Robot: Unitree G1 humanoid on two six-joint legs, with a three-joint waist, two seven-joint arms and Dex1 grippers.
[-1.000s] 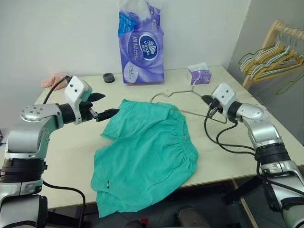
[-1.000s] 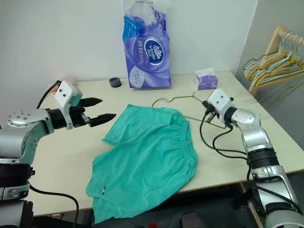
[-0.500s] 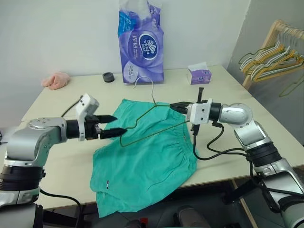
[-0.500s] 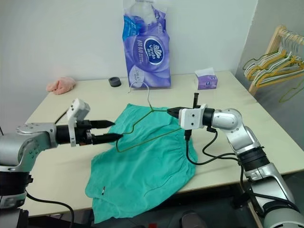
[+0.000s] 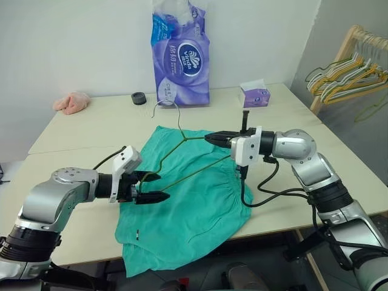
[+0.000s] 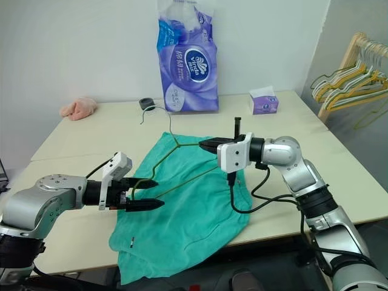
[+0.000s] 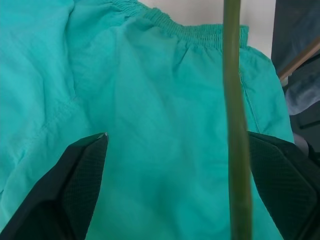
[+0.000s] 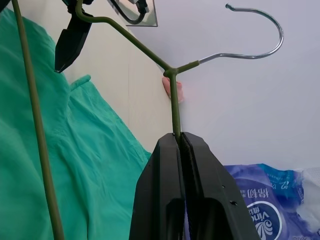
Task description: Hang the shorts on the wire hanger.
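The teal-green shorts [image 5: 188,203] lie spread on the table [image 5: 85,130], one leg hanging over the near edge. The olive wire hanger [image 5: 182,138] hangs tilted in the air just above them, hook [image 5: 163,104] pointing away. My right gripper [image 5: 212,138] is shut on one shoulder of the hanger; the right wrist view shows the wire [image 8: 130,42] pinched between the closed fingers [image 8: 165,165]. My left gripper [image 5: 154,187] stands open at the hanger's other end, low over the shorts. In the left wrist view the wire [image 7: 235,100] runs between its fingers, close to one fingertip [image 7: 260,145].
A tall purple tissue pack [image 5: 180,54], a small purple tissue box [image 5: 254,95] and a black tape roll [image 5: 139,98] stand along the far edge. A pink fluffy cloth [image 5: 71,102] lies at the far left. A wooden rack with bunched hangers [image 5: 348,70] stands off the table's right.
The right gripper lifted the hanger off the table and carried it left over the shorts. The left gripper came down and nearer, and now straddles the hanger's wire.
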